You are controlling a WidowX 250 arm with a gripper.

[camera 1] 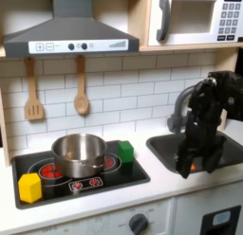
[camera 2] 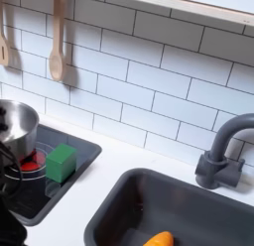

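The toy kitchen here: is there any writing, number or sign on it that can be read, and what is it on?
"01:30", or close to it: the microwave display, small and blurred, in the first exterior view.
Microwave keypad: number keys, small but roughly readable.
Range hood buttons: a "+" and a "−" sign.
Second exterior view: no text.

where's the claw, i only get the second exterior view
observer: In the first exterior view the claw hangs low over the sink, at the first exterior view's right. It is open.
operator: anything on the stove besides the pot and green block
observer: Yes, a yellow block sits at its front left corner in the first exterior view.
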